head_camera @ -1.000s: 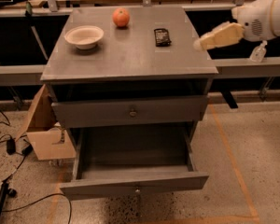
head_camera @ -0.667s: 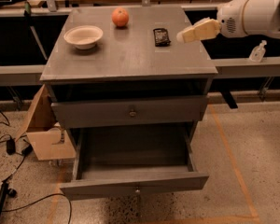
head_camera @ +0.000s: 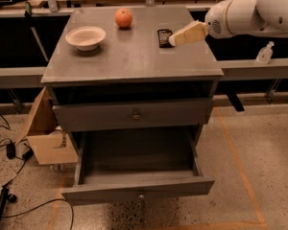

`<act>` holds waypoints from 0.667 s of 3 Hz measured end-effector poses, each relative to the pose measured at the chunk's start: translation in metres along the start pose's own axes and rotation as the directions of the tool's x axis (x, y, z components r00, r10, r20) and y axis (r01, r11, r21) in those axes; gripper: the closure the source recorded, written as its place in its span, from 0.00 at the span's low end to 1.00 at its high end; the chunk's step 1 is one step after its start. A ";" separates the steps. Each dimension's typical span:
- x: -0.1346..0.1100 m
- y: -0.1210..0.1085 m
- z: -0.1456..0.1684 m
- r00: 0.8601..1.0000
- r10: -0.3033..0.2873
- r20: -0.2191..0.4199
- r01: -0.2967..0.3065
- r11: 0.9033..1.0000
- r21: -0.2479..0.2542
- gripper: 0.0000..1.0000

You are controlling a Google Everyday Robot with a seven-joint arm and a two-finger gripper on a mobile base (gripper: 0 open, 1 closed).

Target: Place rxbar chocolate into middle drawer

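Approach step. Bar (head_camera: pixel 163 36) lies flat on counter (head_camera: pixel 134 63), 1 o'clock of centre. End effector (head_camera: pixel 175 40) sits just at its 3 o'clock; grip state can't tell. Next: drop onto bar, clamp, carry to pulled-out drawer (head_camera: pixel 139 187) at 6 o'clock.

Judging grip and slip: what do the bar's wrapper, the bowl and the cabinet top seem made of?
Rxbar chocolate: glossy black wrapper, likely plastic film. Bowl: matte off-white, perhaps paper. Cabinet top: smooth grey, dull sheen, possibly metal. Gripper, close beside the bar: beige, plastic-looking.
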State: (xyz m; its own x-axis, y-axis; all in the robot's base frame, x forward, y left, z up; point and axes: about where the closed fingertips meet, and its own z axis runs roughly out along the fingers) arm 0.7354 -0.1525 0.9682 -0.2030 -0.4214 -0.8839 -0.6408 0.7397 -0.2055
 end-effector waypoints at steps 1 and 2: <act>0.012 -0.001 0.022 1.000 0.016 -0.013 -0.015 0.999 0.035 0.00; 0.022 -0.017 0.067 0.998 0.062 -0.021 -0.059 0.990 0.132 0.00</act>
State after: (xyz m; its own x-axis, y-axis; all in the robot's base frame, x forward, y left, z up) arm 0.7914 -0.1395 0.9247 -0.2574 -0.3857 -0.8860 -0.5245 0.8258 -0.2071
